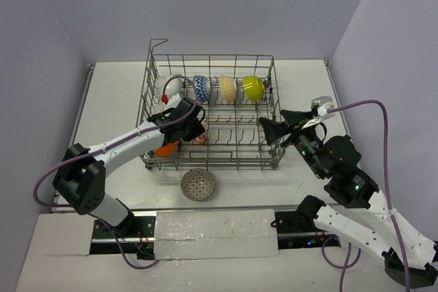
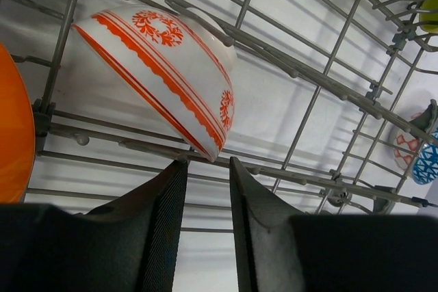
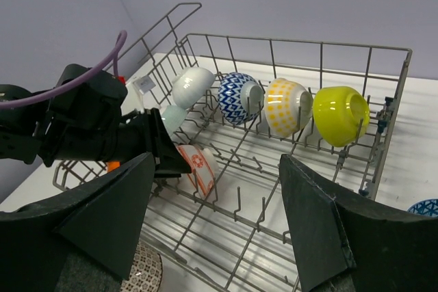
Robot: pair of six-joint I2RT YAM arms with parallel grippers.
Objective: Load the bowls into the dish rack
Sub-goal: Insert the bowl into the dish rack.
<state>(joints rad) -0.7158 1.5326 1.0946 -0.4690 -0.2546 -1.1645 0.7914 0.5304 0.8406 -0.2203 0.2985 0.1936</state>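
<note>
The grey wire dish rack [image 1: 219, 55] holds a white bowl [image 1: 172, 87], a blue-white bowl [image 1: 201, 88], a pale yellow bowl [image 1: 228, 87] and a lime bowl [image 1: 253, 87] along its back row. A red-white bowl [image 2: 164, 73] leans on its side among the tines, with an orange bowl [image 2: 14, 128] to its left. My left gripper [image 2: 207, 169] sits just below that bowl's rim, jaws narrowly apart with nothing between them. My right gripper [image 3: 215, 223] hovers wide open and empty at the rack's right side. A grey patterned bowl [image 1: 198, 184] lies on the table before the rack.
A dark-blue patterned bowl [image 3: 428, 206] rests on the table right of the rack, hidden by the right arm in the top view. A pale bowl [image 3: 171, 117] stands in the rack behind the left gripper. Upright tines fill the rack's floor.
</note>
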